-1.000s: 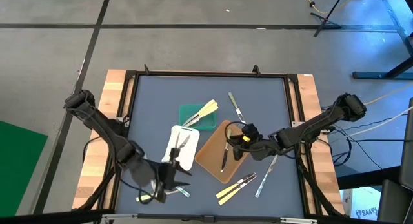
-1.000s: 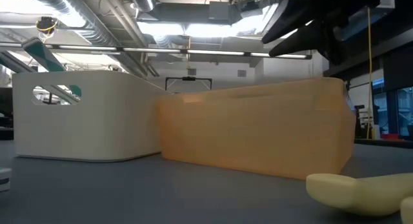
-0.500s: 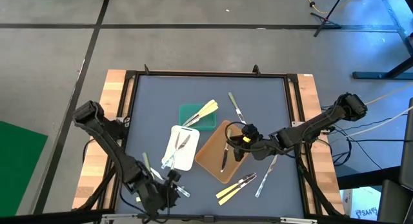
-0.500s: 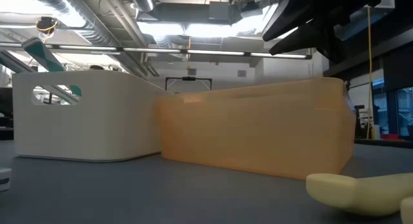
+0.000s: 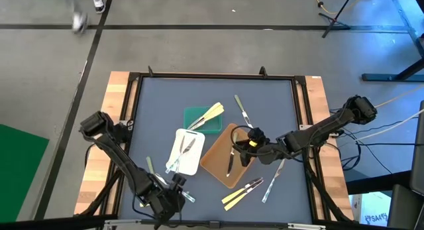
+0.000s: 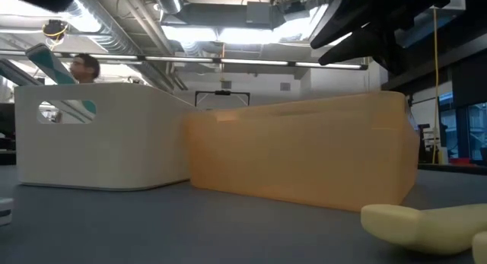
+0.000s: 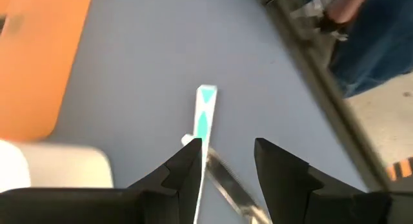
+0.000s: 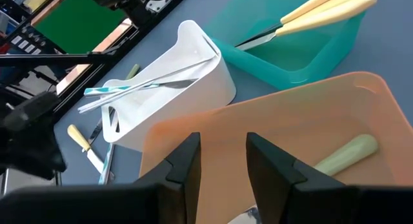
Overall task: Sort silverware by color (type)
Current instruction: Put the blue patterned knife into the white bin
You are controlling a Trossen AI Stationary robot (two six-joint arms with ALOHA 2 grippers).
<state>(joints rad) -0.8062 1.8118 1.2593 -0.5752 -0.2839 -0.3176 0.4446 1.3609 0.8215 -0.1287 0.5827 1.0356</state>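
My left gripper [image 5: 173,192] [image 7: 226,161] hangs open, tipped down, low over the table's near left. A translucent whitish-blue utensil [image 7: 204,114] lies on the mat and runs past one finger; a second utensil [image 7: 227,180] lies between the fingers. I cannot tell whether either touches them. My right gripper [image 5: 242,149] [image 8: 222,161] is open above the brown tray [image 5: 218,165], which holds an olive-green utensil [image 8: 342,153]. The white tray [image 5: 187,154] holds translucent utensils [image 8: 145,87]. Cream-yellow utensils [image 5: 212,113] lean on the green tray's [image 5: 196,121] rim.
Loose utensils lie on the mat: a group [image 5: 244,189] at the near right, one [image 5: 273,178] beside it, one [image 5: 242,109] toward the far side, one [image 5: 149,167] left of the white tray. A person's legs [image 7: 361,50] show beyond the table's edge.
My left gripper has sunk toward the table's near edge and tipped farther down, ending low over the loose utensils at the near left. The gap between its fingers looks unchanged. My right gripper has kept still over the brown tray.
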